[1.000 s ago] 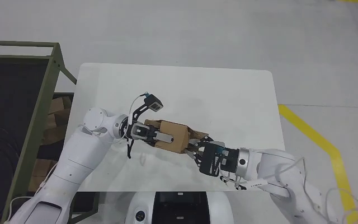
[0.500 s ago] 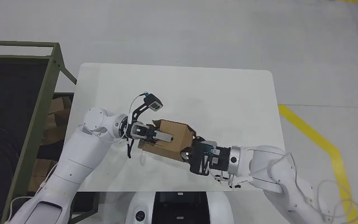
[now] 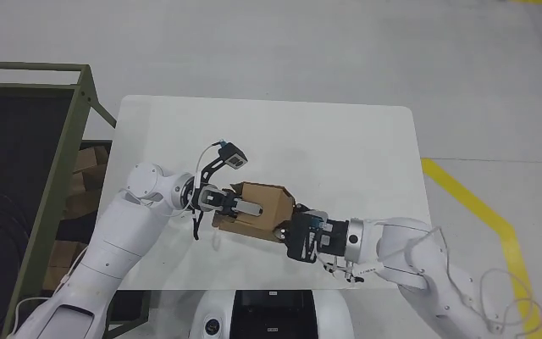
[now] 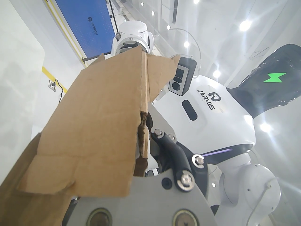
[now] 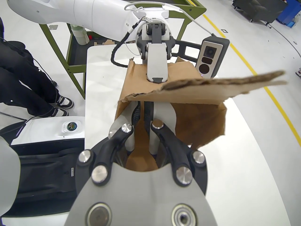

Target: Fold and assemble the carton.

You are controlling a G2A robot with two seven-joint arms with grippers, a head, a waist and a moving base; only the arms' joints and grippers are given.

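A brown carton (image 3: 261, 203) is held over the white table (image 3: 339, 144), one end toward each arm. My left gripper (image 3: 243, 206) is shut on its top wall; one finger (image 5: 156, 69) lies flat on that wall. In the left wrist view the carton (image 4: 94, 123) stands close in front. My right gripper (image 3: 290, 230) is at the opposite, open end. Its fingers (image 5: 164, 116) are close together and pushed inside the carton (image 5: 200, 121), under a raised top flap (image 5: 211, 88) that hides the tips.
A green metal cart (image 3: 59, 127) stands left of the table, with flat cardboard pieces (image 3: 85, 182) on its lower shelf. A yellow line (image 3: 474, 203) runs across the floor on the right. The table's far half is bare.
My right gripper has moved left, into the carton's open end. The carton has shifted a little toward the left arm and its end flap has been lifted.
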